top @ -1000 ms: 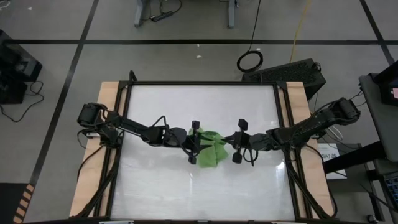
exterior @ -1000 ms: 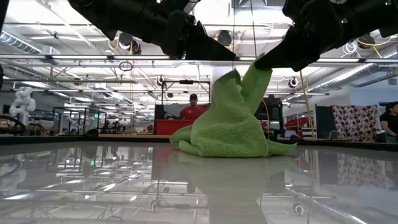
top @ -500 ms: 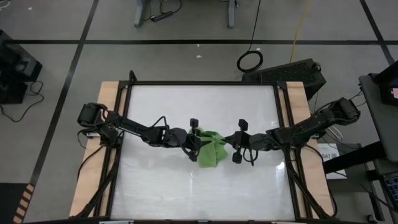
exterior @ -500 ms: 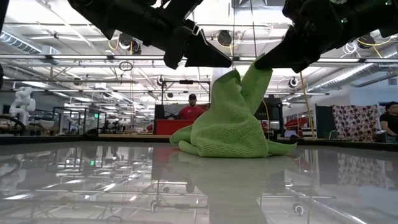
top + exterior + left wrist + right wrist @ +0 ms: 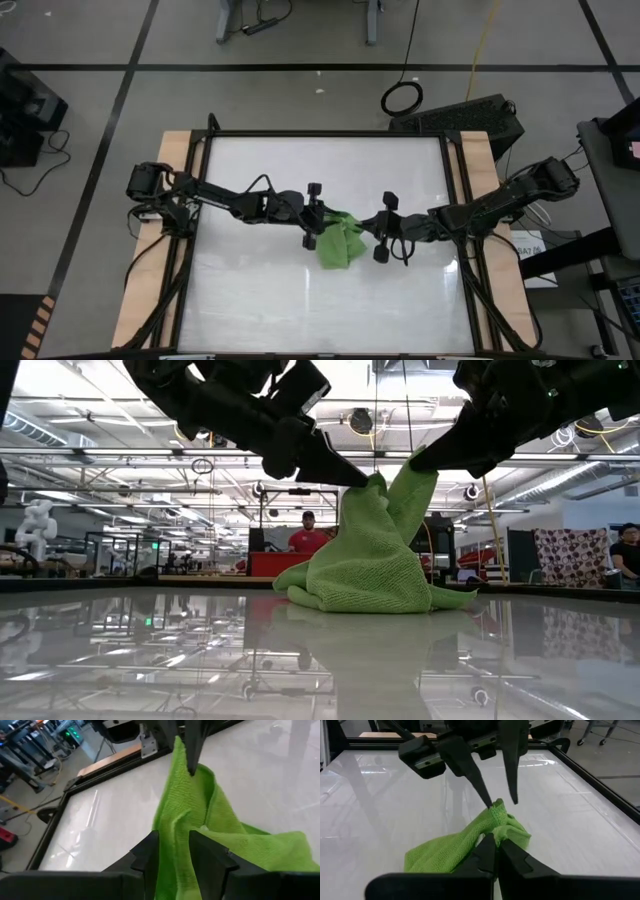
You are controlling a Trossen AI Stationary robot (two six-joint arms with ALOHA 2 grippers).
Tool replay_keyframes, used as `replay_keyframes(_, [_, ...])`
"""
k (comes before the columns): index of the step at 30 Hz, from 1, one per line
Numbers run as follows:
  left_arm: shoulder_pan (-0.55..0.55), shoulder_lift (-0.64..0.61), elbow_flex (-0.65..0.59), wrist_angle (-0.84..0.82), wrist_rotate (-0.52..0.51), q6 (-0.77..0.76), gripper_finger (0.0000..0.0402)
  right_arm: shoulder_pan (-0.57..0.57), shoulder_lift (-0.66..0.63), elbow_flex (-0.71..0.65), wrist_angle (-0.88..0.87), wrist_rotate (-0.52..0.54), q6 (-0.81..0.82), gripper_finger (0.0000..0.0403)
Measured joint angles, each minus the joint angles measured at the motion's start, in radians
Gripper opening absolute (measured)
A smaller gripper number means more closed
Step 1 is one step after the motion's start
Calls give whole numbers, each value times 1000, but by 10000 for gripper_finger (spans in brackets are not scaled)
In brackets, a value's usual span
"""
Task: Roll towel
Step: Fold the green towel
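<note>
We see the white table [image 5: 260,300] under both arms, with the towel [image 5: 365,565] heaped near its middle, its base on the surface and its top pulled up into two peaks between the opposing fingertips. Our right gripper [image 5: 492,851] has its fingers closed on one raised peak, holding it off the table; our left gripper [image 5: 173,854] has its fingers apart with a fold of the towel lying between them, one tip touching the other peak
</note>
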Motion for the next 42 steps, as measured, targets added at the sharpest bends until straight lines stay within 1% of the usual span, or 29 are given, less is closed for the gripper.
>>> replay_keyframes(5, [12, 5, 0, 3, 53, -1, 114, 0, 0, 0, 3, 0, 0, 0])
replay_keyframes(8, [19, 25, 1, 10, 54, -16, 114, 0, 0, 0, 13, 0, 0, 0])
replay_keyframes(12, [31, 76, 35, 4, 60, -50, 110, 0, 0, 0, 18, 0, 1, 0])
replay_keyframes(15, [30, 100, 65, 5, 70, -49, 86, 0, 0, 0, 10, 0, 20, 0])
replay_keyframes(20, [29, 101, 72, 1, 120, -45, 14, 0, 0, 0, -17, -2, 41, 0])
replay_keyframes(24, [22, 86, 72, -31, 134, -45, 9, 0, 0, 0, -31, 6, 52, 0])
replay_keyframes(28, [0, 37, 71, -95, 131, -43, 5, 0, -15, 0, -46, 59, 56, 0])
replay_keyframes(31, [-22, -36, 71, -158, 85, -40, 4, 0, -52, 0, -68, 101, 55, 0])
replay_keyframes(35, [-80, -164, 71, -254, -21, -3, 3, 0, -141, 0, -121, 137, 36, 0])
replay_keyframes(42, [-232, -394, 71, -359, -256, 35, 2, 1, -348, 0, -172, 142, 10, 0])
